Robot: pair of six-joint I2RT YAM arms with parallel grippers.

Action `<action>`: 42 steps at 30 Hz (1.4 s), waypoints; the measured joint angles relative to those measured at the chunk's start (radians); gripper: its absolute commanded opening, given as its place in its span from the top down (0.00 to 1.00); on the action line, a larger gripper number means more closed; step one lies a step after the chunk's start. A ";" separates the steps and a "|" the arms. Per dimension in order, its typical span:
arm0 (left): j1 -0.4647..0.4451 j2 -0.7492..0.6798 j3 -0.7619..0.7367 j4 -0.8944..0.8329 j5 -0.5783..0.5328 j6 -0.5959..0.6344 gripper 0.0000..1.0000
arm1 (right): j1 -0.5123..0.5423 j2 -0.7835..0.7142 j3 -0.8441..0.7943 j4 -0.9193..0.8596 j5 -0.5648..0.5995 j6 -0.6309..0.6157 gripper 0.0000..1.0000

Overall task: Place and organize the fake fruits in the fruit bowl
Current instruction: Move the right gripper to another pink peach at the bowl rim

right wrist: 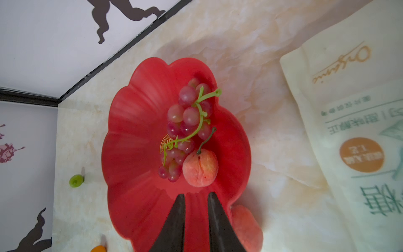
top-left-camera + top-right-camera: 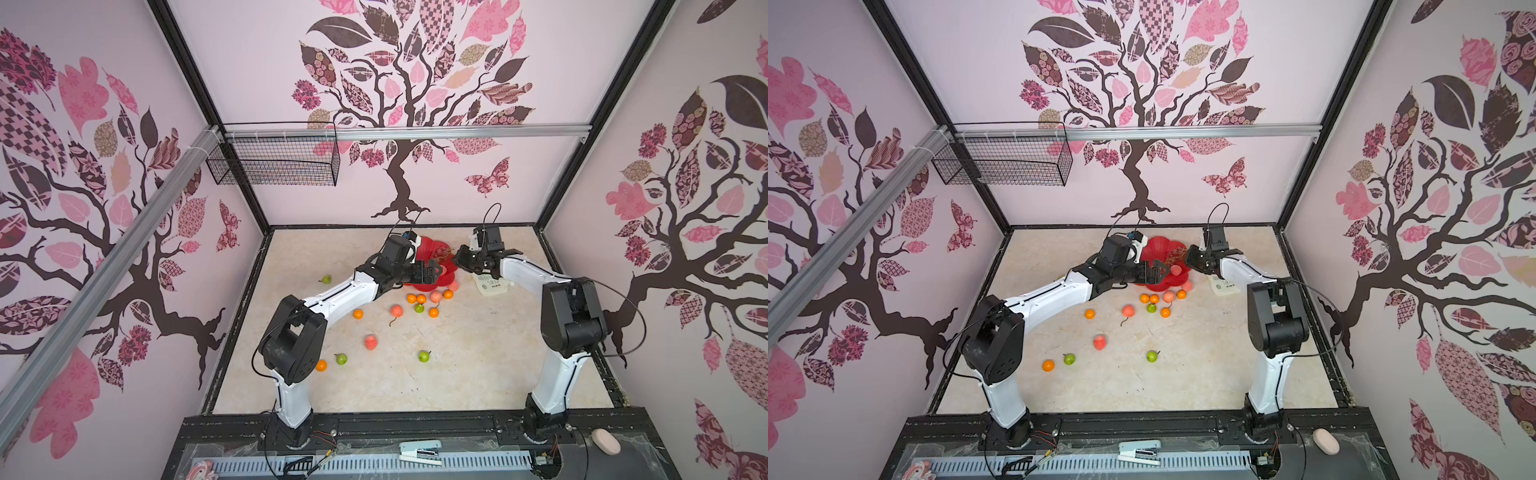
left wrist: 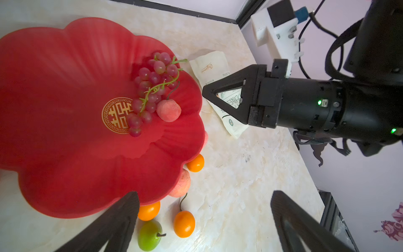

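The right gripper (image 1: pixel 196 194) hangs over the rim of the red fruit bowl (image 1: pixel 122 152), jaws a little apart, holding nothing. A peach (image 1: pixel 200 168) lies in the bowl just ahead of its tips, against the grape bunch (image 1: pixel 187 126). The left gripper (image 3: pixel 204 194) is wide and empty. Close by it, on the table beside the bowl, sit a stemmed orange (image 3: pixel 184 223) and a green apple (image 3: pixel 150 235), so it looks nearer for the next pick. The paper packet (image 3: pixel 209 67) seems to say "Organic"; its other print is unclear.
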 measured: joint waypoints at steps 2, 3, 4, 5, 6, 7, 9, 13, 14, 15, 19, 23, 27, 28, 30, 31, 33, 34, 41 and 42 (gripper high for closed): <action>-0.035 -0.023 -0.039 0.045 -0.021 0.029 0.02 | -0.002 -0.069 -0.070 0.011 0.006 -0.014 0.75; -0.051 -0.027 -0.052 0.065 -0.031 0.043 0.01 | -0.004 -0.095 -0.102 0.016 0.006 -0.019 0.75; -0.072 -0.030 -0.065 0.088 -0.043 0.060 0.02 | -0.007 -0.121 -0.137 0.024 0.006 -0.023 0.75; -0.092 -0.030 -0.076 0.111 -0.053 0.076 0.02 | -0.013 -0.144 -0.177 0.035 0.004 -0.022 0.75; -0.110 -0.030 -0.082 0.129 -0.060 0.091 0.02 | -0.019 -0.159 -0.211 0.044 -0.002 -0.021 0.75; -0.129 -0.030 -0.089 0.145 -0.064 0.105 0.02 | -0.030 -0.171 -0.248 0.058 -0.010 -0.020 0.75; -0.155 -0.027 -0.090 0.176 -0.066 0.122 0.02 | -0.050 -0.177 -0.307 0.075 -0.025 -0.016 0.75; -0.162 -0.005 -0.090 0.232 -0.069 0.140 0.02 | -0.072 -0.175 -0.378 0.087 -0.069 -0.009 0.75; -0.160 0.002 -0.090 0.235 -0.072 0.146 0.02 | -0.071 -0.173 -0.381 0.088 -0.080 -0.008 0.75; -0.158 0.006 -0.090 0.235 -0.075 0.150 0.02 | -0.070 -0.171 -0.380 0.092 -0.093 -0.006 0.74; -0.153 0.009 -0.097 0.240 -0.088 0.167 0.02 | -0.070 -0.149 -0.371 0.133 -0.134 0.002 0.74; -0.153 0.009 -0.102 0.245 -0.101 0.183 0.02 | -0.070 -0.098 -0.354 0.150 -0.163 0.012 0.73; -0.153 0.009 -0.106 0.245 -0.110 0.187 0.01 | -0.070 -0.062 -0.338 0.151 -0.179 0.017 0.70; -0.153 0.009 -0.106 0.245 -0.110 0.187 0.02 | -0.070 -0.056 -0.334 0.151 -0.181 0.019 0.69; -0.153 0.009 -0.106 0.246 -0.111 0.186 0.02 | -0.070 -0.052 -0.327 0.152 -0.188 0.022 0.66; -0.153 0.009 -0.106 0.246 -0.111 0.186 0.01 | -0.070 -0.050 -0.323 0.153 -0.190 0.023 0.64; -0.153 0.009 -0.106 0.246 -0.111 0.186 0.02 | -0.070 -0.050 -0.315 0.154 -0.196 0.023 0.61; -0.153 0.009 -0.106 0.246 -0.111 0.185 0.02 | -0.070 -0.048 -0.311 0.154 -0.198 0.023 0.60; -0.153 0.009 -0.106 0.245 -0.122 0.186 0.01 | -0.070 -0.026 -0.287 0.154 -0.208 0.026 0.49; -0.153 0.009 -0.106 0.245 -0.126 0.186 0.02 | -0.070 -0.022 -0.287 0.155 -0.211 0.026 0.49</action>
